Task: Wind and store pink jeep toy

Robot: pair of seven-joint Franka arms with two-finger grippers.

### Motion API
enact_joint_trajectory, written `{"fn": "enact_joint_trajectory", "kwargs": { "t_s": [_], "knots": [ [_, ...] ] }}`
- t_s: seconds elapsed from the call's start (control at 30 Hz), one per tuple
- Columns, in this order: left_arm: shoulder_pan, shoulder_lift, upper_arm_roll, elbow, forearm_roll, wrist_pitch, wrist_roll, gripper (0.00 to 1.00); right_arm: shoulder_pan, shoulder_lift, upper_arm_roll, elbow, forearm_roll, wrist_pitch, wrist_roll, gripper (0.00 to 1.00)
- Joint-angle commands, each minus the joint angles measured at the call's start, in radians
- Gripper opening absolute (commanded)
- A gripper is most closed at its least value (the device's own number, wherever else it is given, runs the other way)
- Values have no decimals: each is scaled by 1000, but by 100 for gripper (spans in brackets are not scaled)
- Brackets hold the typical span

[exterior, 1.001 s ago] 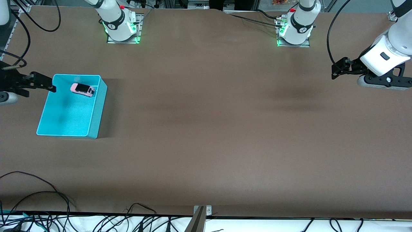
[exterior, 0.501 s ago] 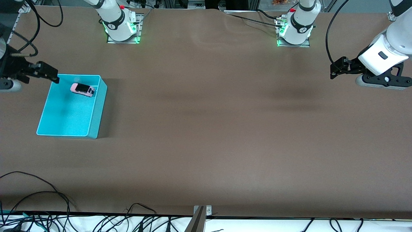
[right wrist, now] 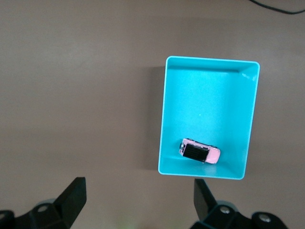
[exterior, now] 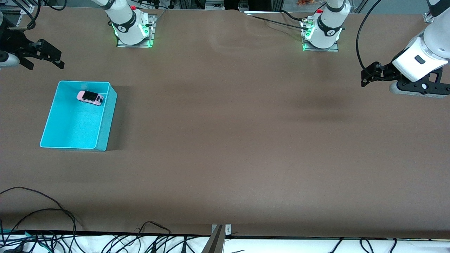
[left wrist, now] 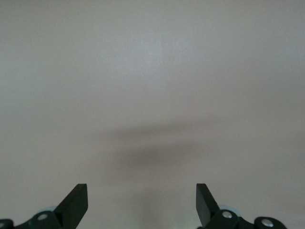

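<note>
Pink jeep toy (exterior: pixel 90 97) lies inside turquoise bin (exterior: pixel 107 119), so storing looks done. Right gripper (exterior: pixel 45 56) released, empty, above table beside bin. Left gripper (exterior: pixel 369 75) released, empty, well apart, waits.

The pink jeep toy (exterior: pixel 90 97) lies on its wheels inside the turquoise bin (exterior: pixel 105 121), in the part of the bin closest to the right gripper (exterior: pixel 52 58). That gripper hangs with its fingers spread and holding nothing over bare brown table (exterior: pixel 225 140), just off the bin's rim. The left gripper (exterior: pixel 366 75), fingers apart and empty too, hovers over the table's other end, well apart from bin and toy
</note>
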Motion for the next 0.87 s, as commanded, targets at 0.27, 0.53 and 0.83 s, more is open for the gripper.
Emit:
{"fn": "enact_joint_trajectory", "kwargs": {
  "t_s": [0.27, 0.53, 0.83],
  "knots": [
    [-2, 21, 1, 40, -2, -19, -5, 100, 2, 111, 8, 106, -19, -2, 3, 100],
    [-5, 21, 1, 40, -2, -19, -8, 100, 3, 111, 8, 107, -19, -16, 6, 100],
    [-5, 21, -2, 40, -2, -19, -10, 100, 3, 111, 8, 107, -19, -17, 6, 100]
  ]
}}
